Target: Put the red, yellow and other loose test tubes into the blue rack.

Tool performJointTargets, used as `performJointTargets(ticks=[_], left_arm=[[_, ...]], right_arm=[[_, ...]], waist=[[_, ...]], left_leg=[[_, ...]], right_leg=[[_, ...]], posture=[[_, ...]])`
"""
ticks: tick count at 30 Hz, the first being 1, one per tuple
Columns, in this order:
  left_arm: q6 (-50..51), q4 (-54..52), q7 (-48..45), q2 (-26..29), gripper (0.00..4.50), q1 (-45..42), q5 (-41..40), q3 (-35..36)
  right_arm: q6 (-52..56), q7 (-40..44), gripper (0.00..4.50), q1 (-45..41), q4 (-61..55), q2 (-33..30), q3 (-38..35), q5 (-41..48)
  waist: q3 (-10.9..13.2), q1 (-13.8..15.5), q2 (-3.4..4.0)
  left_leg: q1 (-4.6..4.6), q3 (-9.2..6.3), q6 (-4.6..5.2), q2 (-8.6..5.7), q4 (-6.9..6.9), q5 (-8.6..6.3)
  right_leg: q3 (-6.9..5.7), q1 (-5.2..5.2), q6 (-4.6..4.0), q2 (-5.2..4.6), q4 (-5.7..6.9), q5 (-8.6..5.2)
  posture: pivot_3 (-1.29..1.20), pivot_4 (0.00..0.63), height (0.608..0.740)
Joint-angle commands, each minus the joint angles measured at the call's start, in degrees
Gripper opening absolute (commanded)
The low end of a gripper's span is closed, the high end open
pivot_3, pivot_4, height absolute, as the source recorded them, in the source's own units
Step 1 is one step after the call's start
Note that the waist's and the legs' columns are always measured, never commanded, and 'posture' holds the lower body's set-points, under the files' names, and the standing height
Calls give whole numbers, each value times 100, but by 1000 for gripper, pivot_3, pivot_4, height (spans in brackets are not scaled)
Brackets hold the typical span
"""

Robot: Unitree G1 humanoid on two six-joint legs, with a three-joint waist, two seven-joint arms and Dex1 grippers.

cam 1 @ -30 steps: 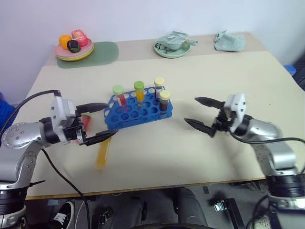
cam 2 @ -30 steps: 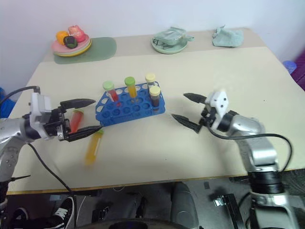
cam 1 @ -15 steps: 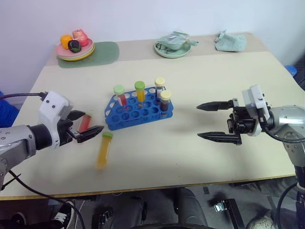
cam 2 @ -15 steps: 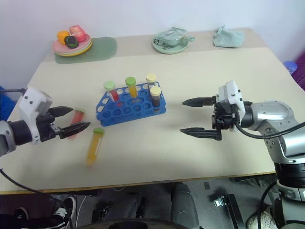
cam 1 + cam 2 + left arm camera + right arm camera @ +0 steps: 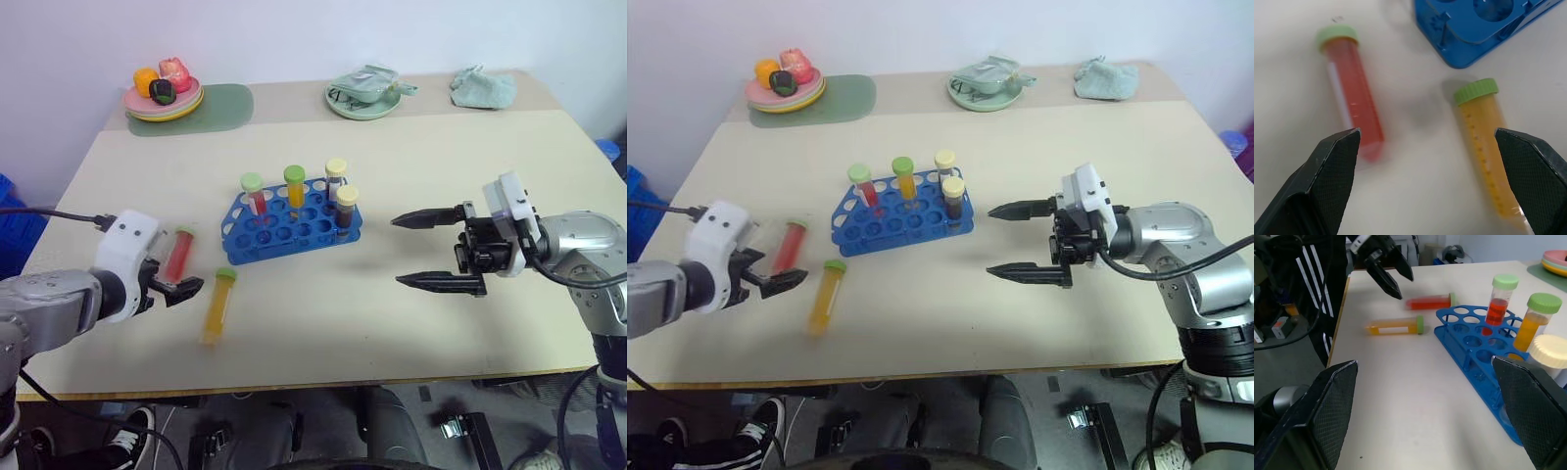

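The blue rack stands mid-table with four capped tubes upright in it. To its left lie two green-capped loose test tubes: a red one and, nearer the front, a yellow one. My left gripper hovers at the left, open and empty, tilted down. In the left wrist view it straddles the red tube and the yellow tube from above. My right gripper hangs open and empty to the right of the rack, pointing at it, one finger above the other.
At the back left is a plate of fruit on a green mat. A green dish with crumpled cloth and another cloth sit along the back edge. A person's shoe is below the table's front left.
My left gripper pulled back to the left, sank and tipped down over the two lying tubes. My right gripper rolled and drew back slightly from the rack. The view shifted.
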Motion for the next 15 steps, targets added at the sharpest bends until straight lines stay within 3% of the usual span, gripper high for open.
performJointTargets(ticks=[1,6,9,15], left_arm=[[47,500,874,430,4500,-242,-1166,-286],[-1571,1261,2521,1811,4500,-105,-4095,-1677],[-1991,1336,2412,2121,4500,-176,-4293,-2168],[-2448,1519,2902,1920,4500,-576,-4293,-2743]], right_arm=[[84,-121,4443,11,-320,-13,-123,129],[161,-281,4443,61,-446,11,-181,160],[198,-346,4443,121,-513,8,-204,201],[114,-395,4443,288,-581,31,-193,148]], waist=[[0,-6,1],[4,-7,-2],[7,7,4],[7,-3,3]], left_leg=[[0,0,-2,0,-1,-1],[-1,2,-8,1,0,-4],[0,9,-9,0,-1,-4],[2,13,-9,-1,1,-4]], right_leg=[[0,-2,0,0,3,0],[8,-15,-2,1,34,-2],[15,-16,-2,1,36,-2],[14,-14,-2,3,38,-2]], posture=[[0,150,740],[0,150,740],[0,150,740],[0,150,740]])
